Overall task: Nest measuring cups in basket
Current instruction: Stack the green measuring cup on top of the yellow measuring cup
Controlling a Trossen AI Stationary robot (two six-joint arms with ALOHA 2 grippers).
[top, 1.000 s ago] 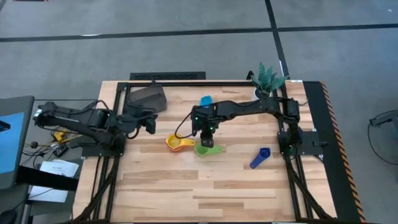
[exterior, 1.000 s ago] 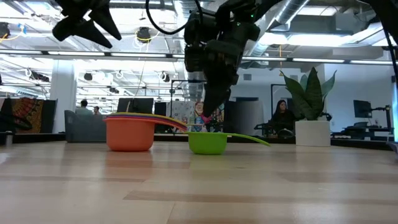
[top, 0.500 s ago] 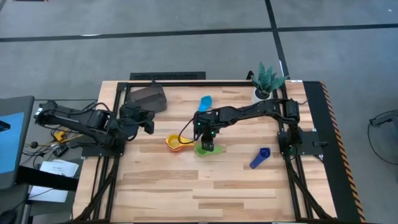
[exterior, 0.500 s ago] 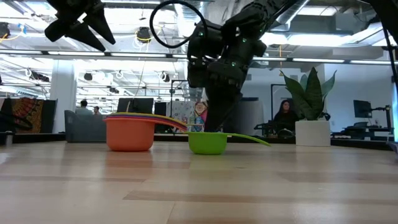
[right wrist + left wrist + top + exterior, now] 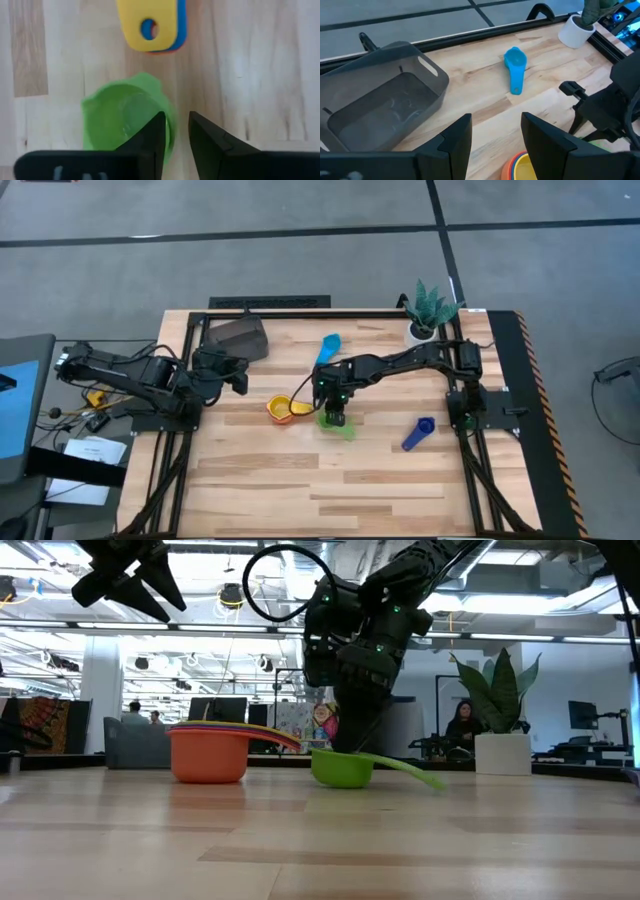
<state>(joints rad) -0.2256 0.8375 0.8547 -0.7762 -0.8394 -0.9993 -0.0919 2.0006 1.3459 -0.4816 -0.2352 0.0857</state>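
While our right end effector (image 5: 334, 418) pinches the green cup (image 5: 125, 120) rim directly beneath it on the tabletop (image 5: 300, 480), we should clamp firmly before lifting toward the stacked cups (image 5: 210, 752) just beside.

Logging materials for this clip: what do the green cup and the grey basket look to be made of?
The green cup: likely moulded plastic, with uniform bright colour, a thin wall and a soft sheen inside. The basket: probably plastic too, dark grey and slightly translucent, with smooth rounded corners and a cut-out handle slot.
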